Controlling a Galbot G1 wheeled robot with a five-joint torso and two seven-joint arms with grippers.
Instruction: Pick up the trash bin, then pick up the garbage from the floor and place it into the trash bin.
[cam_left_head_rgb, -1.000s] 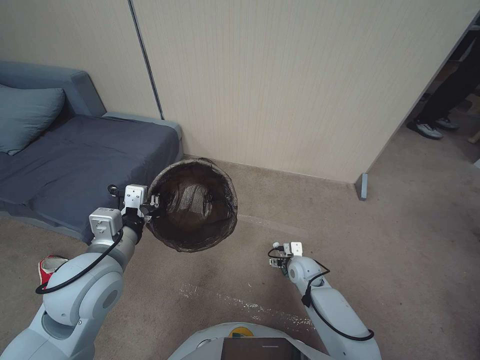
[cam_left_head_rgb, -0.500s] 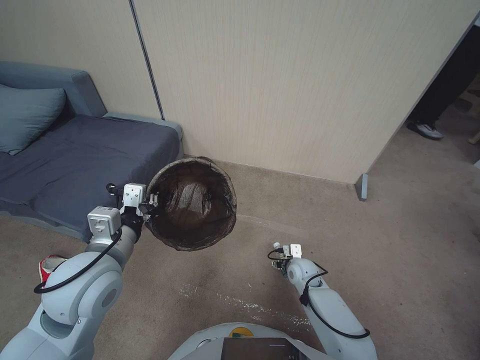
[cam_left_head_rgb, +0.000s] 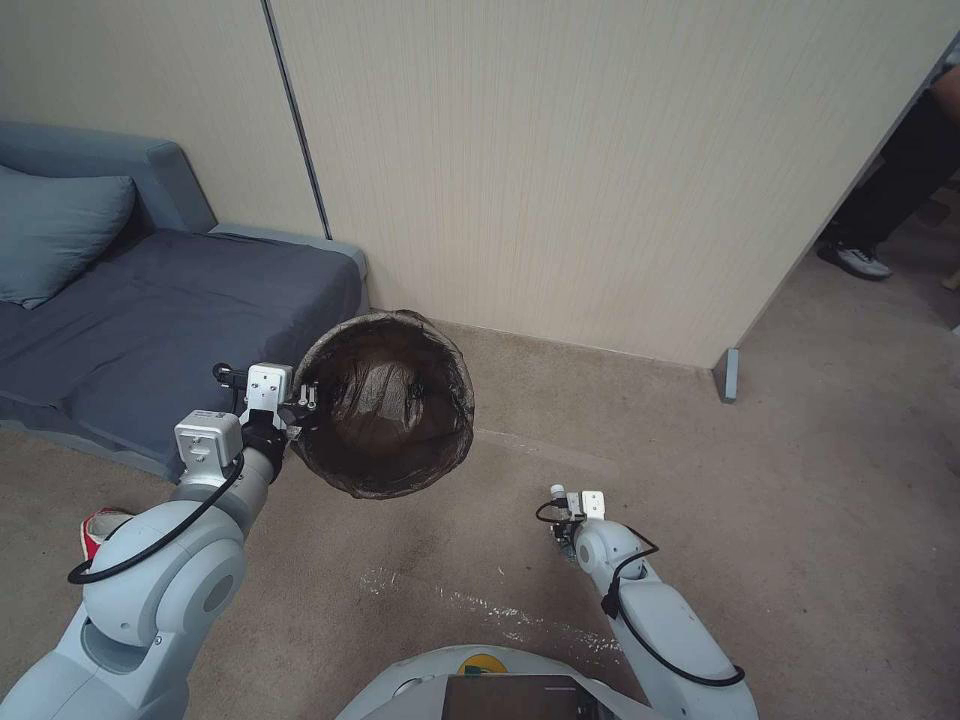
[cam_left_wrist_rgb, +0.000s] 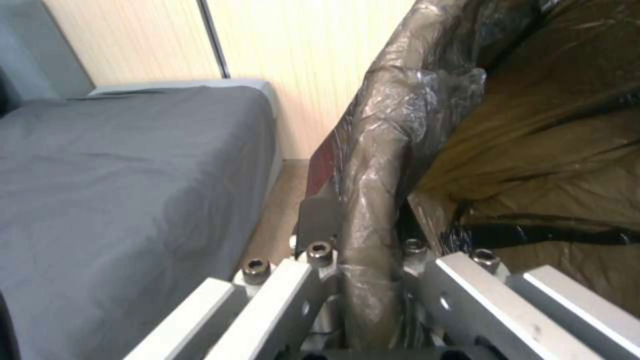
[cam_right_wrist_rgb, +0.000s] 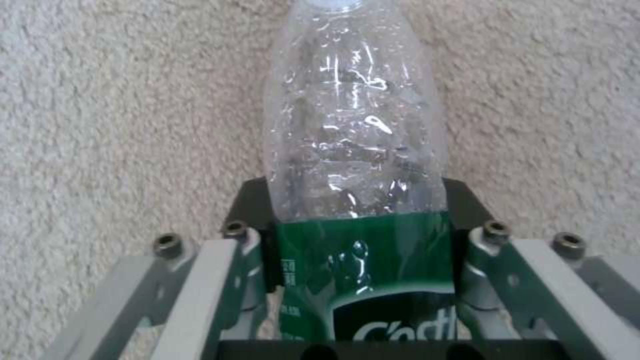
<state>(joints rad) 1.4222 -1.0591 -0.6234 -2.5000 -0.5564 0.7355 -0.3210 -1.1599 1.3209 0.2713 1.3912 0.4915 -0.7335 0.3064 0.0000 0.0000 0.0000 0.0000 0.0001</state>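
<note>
The right tool (cam_right_wrist_rgb: 360, 280) is clamped on the clear green-labelled bottle (cam_right_wrist_rgb: 357, 150) low over the carpet (cam_left_head_rgb: 800, 480); carry it level to the trash bin (cam_left_head_rgb: 385, 405) and release only above the mouth. The left tool (cam_left_wrist_rgb: 370, 280), arm stretched forward, pinches the bagged rim, holding the bin aloft beside the sofa (cam_left_head_rgb: 150, 320)

Count on record: one trash bin (cam_left_head_rgb: 385, 405), lined with one dark bag. One clear plastic bottle (cam_right_wrist_rgb: 357, 150) with a green label. One red shoe (cam_left_head_rgb: 97, 528) on the carpet, left of the bin. One sofa (cam_left_head_rgb: 170, 320) beside the bin, bearing one cushion (cam_left_head_rgb: 55, 235). Two grippers: left gripper (cam_left_head_rgb: 305, 405), right gripper (cam_right_wrist_rgb: 360, 240).
</note>
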